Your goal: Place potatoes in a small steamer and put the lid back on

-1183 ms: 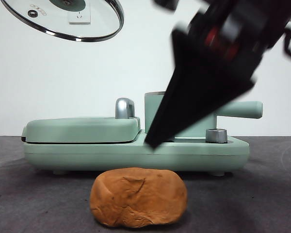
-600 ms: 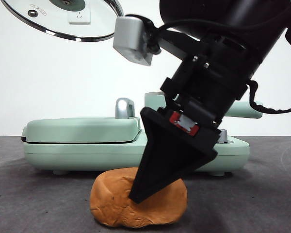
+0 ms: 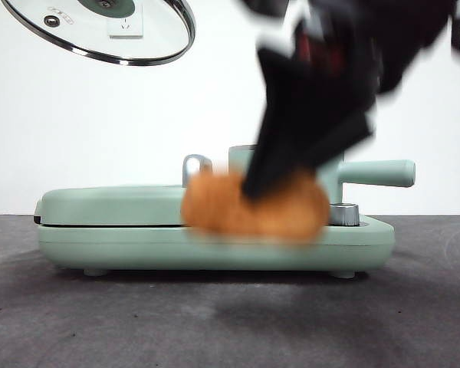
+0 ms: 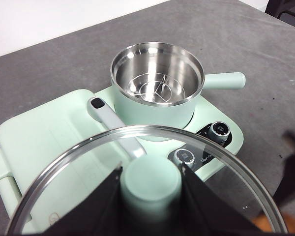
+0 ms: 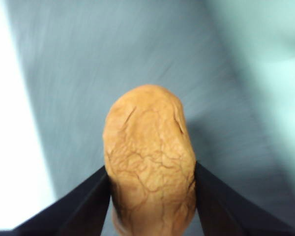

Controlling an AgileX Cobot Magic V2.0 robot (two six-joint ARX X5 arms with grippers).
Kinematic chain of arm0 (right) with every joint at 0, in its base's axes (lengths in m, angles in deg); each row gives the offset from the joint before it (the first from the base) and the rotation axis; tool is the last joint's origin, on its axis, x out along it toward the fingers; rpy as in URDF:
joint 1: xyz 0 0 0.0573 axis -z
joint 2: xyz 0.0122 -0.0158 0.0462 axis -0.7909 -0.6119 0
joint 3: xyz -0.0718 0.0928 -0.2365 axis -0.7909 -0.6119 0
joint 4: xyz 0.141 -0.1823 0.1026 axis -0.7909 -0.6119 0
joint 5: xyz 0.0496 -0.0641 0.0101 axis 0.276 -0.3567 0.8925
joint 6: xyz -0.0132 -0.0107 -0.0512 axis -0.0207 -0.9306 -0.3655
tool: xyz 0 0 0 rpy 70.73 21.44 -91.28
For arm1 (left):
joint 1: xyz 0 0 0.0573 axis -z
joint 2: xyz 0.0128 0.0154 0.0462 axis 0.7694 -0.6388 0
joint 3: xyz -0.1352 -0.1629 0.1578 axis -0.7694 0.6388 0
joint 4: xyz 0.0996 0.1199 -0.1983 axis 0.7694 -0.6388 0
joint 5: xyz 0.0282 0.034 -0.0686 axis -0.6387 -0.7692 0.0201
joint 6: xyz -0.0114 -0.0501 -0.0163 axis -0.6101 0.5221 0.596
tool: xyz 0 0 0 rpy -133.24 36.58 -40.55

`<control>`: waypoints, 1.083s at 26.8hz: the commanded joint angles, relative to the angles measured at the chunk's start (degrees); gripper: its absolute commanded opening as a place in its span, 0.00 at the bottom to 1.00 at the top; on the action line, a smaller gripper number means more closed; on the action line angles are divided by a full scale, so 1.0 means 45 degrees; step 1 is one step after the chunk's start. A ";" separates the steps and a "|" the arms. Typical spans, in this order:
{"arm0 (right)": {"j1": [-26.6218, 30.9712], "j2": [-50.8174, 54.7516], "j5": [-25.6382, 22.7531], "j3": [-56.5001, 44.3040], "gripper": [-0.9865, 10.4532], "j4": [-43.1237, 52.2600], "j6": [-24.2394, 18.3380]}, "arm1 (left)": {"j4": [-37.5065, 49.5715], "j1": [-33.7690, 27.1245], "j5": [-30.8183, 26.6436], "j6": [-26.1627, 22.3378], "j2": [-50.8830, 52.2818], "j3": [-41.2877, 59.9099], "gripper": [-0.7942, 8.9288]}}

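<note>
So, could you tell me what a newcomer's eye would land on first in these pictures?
Most striking is the orange-brown potato, blurred in mid-air in front of the mint-green steamer, clamped in the right pincer. Next comes the glass lid, held high at the front view's upper left by the left pincer, which grips its knob above the open, empty pot.

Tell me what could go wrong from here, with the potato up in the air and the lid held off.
1. The potato is held only at its sides by the right hand and is blurred by fast motion; it could slip out.
2. It looks only about half as wide as the steamer opening, but it may catch on the steel rim if lowered off-centre.
3. The left hand holds the lid by its knob, aloft; it could tilt.
</note>
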State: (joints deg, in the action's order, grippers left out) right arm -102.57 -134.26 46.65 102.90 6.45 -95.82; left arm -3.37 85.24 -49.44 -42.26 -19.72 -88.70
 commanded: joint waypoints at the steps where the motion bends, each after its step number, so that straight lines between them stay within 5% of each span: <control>1: 0.0311 0.0767 -0.1088 0.1292 0.26 -0.0971 0.1685 | 0.0384 0.0058 -0.0010 -0.0126 -0.0010 -0.0170 0.09; 3: 0.0996 0.0928 -0.1384 0.2735 0.26 -0.2307 0.2730 | 0.0384 0.0058 -0.0010 -0.0126 -0.0010 -0.0170 0.09; 6: 0.1909 0.0612 -0.1394 0.4172 0.26 -0.3390 0.3075 | 0.0389 0.0058 -0.0010 -0.0121 -0.0015 -0.0170 0.09; 15: 0.4211 -0.2127 -0.0976 0.7752 0.26 -0.4197 0.2322 | 0.0384 0.0058 -0.0010 -0.0117 -0.0015 -0.0170 0.09; 29: 0.5498 -0.6941 -0.0981 1.1453 0.26 -0.4216 0.1083 | 0.0379 0.0058 -0.0010 -0.0029 -0.0015 -0.0170 0.09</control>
State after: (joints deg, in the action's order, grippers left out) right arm -77.55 -164.00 42.08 152.98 -12.85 -89.96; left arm -3.37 85.24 -49.44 -42.26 -19.72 -88.70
